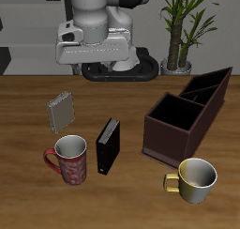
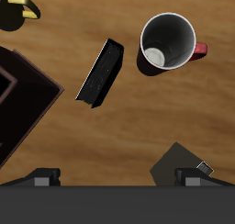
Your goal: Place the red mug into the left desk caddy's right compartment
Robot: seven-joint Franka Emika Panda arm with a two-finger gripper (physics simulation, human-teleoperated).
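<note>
Approach step, grasp not begun. Red mug stands upright near the desk's front edge, unheld. Gripper is raised above; jaws are wide open. Descent over the mug's rim is judged next.

The wooden tabletop carries a red mug; beside it a black book, behind it a grey block, well apart a brown caddy and a cream mug.

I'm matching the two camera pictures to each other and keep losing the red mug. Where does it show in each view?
Exterior view: the red mug stands upright near the table's front edge, beside the black book, handle turned away from the book.
Wrist view: the red mug is seen from above, its light grey inside showing, red handle pointing away from the black book.
Shared landmark: the black book, next to the mug in both.
</note>
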